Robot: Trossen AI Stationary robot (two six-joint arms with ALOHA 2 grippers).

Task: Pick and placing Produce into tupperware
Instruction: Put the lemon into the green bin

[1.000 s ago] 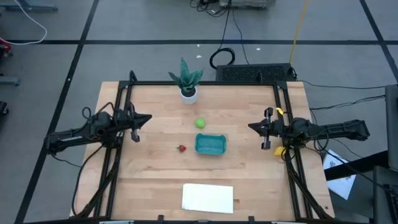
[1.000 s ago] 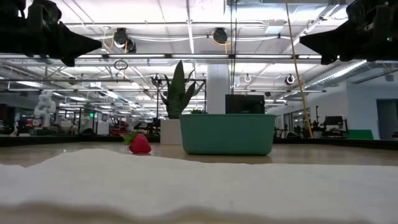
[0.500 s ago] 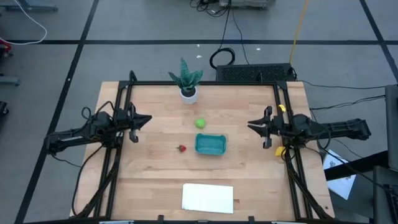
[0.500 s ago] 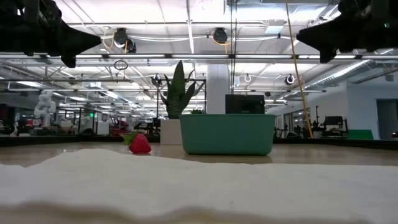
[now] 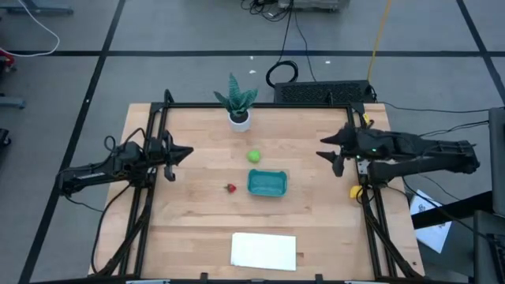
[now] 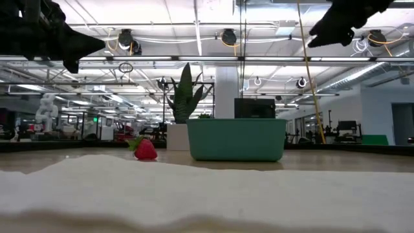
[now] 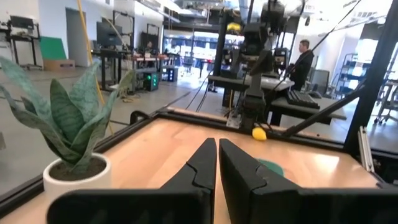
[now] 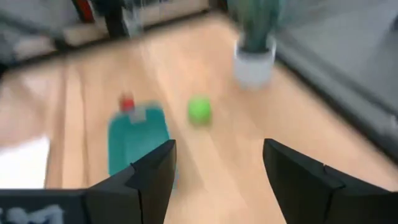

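- Nearest you on the counter (image 5: 189,229) lies the white sheet (image 5: 263,251), flat against the near edge, about midway along it.
- Past the sheet, toward the counter's middle, sits your tub (image 5: 267,183), teal and shallow. From above its inside looks bare, with no produce in it.
- The strawberry (image 5: 230,188) lies just beside the tub on the side toward the left edge, apart from its wall. In the low view it rests on the wood a little to the left of the tub.
- The lime ball (image 5: 253,156) sits a little beyond the tub, near its far rim and not touching it.
- The lemon (image 5: 354,191) lies by the right edge, down among the frame rails under the right arm.
- Your left pincer (image 5: 186,151) hangs above the counter near the left edge, level with the lime ball; its fingers are pressed together with only a sliver between them, and it carries nothing.
- Your right pincer (image 5: 324,154) hangs above the counter in from the right edge, pointing toward the middle; its two fingers stand wide apart and empty, with the lime ball in sight between them and the tub beyond the left finger in its wrist view.
- Farthest off, the plant (image 5: 238,101) in its white pot stands by the far edge, near its middle.
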